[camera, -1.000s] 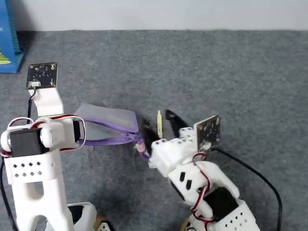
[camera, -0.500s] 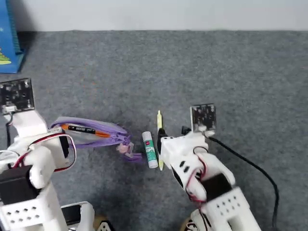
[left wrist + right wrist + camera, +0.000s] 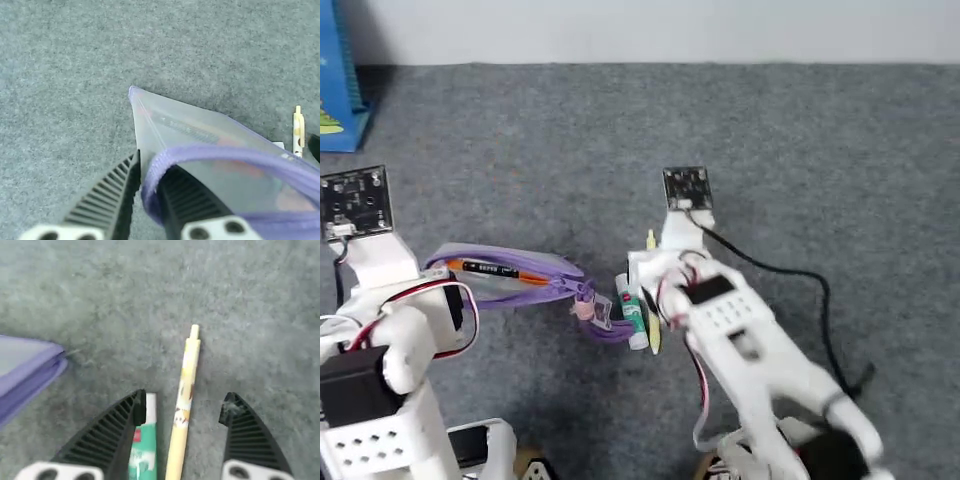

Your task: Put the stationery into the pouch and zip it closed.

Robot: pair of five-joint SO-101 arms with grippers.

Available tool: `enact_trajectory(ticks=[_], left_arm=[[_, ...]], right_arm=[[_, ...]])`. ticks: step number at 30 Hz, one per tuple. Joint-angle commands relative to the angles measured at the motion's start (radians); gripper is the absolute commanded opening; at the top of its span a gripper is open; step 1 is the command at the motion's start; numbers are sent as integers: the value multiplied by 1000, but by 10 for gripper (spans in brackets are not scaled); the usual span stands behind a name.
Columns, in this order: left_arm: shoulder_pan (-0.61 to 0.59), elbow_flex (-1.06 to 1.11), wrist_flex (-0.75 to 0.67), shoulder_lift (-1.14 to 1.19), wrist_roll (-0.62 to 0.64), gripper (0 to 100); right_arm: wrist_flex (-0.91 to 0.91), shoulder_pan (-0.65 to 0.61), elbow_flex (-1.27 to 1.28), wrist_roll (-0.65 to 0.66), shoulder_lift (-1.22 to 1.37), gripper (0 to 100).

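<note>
Grey carpeted worktop (image 3: 820, 150) | pouch (image 3: 200, 145) lifted at one end, rim pinched by left pincer (image 3: 149, 167) | right pincer (image 3: 185, 397) spread, straddling yellow pen (image 3: 186, 375); glue stick (image 3: 145, 450) lying just beside one finger | risk: both items may be clamped together, or pen rolled aside, if closure is off-centre.
</note>
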Motion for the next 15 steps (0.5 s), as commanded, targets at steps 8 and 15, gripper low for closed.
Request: enact_trajectory(ticks=[8, 15], left_arm=[[-2, -8, -35, -21, -3, 13], [-2, -7, -35, -21, -3, 13]], right_arm=[[-15, 33, -385, 15, 432, 244], [191, 116, -658, 11, 676, 93]])
